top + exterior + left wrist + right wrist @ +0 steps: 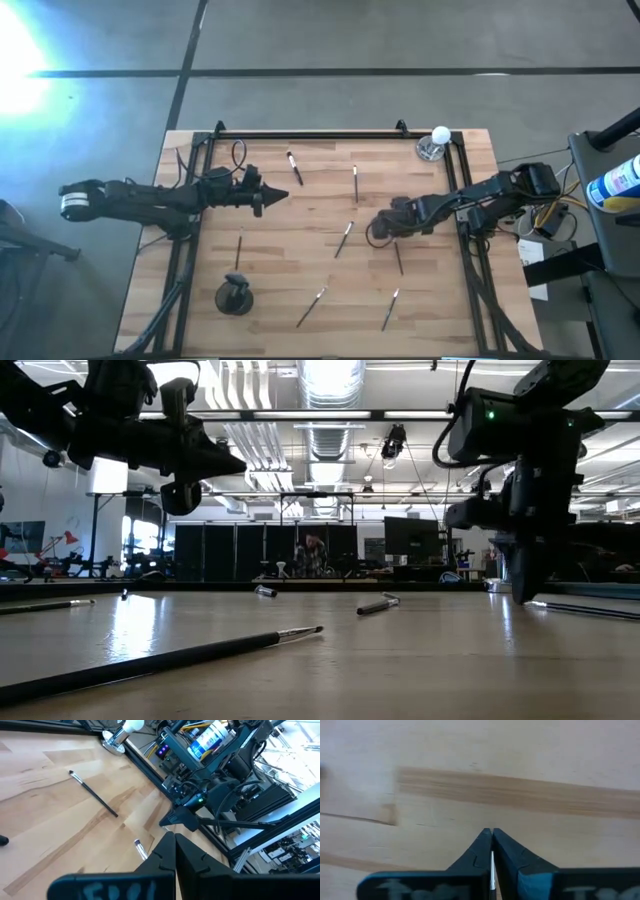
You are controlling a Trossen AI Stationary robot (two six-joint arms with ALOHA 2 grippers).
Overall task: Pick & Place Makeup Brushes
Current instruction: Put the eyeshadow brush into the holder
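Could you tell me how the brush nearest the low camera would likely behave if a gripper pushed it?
The brush looks thin, straight and round-handled, so it would probably roll or slide on the smooth table. It seems stiff and light. Lying flat, it has nothing to tip; the bristle end may flex.

The floor [400, 40] round the table is grey concrete crossed by dark seams, with a bright glare [20, 50] at one corner; the table [300, 215] itself is pale wood planks edged by a black frame [330, 134]. Beyond it the low view shows a wide hall; rows of ceiling lights [330, 375] and silver ducts [325, 440] run overhead; dark panels [225, 552] and a monitor [410, 537] line the far side, where a person [313, 555] sits at a bench; a lit window [108, 477] glows to one side.
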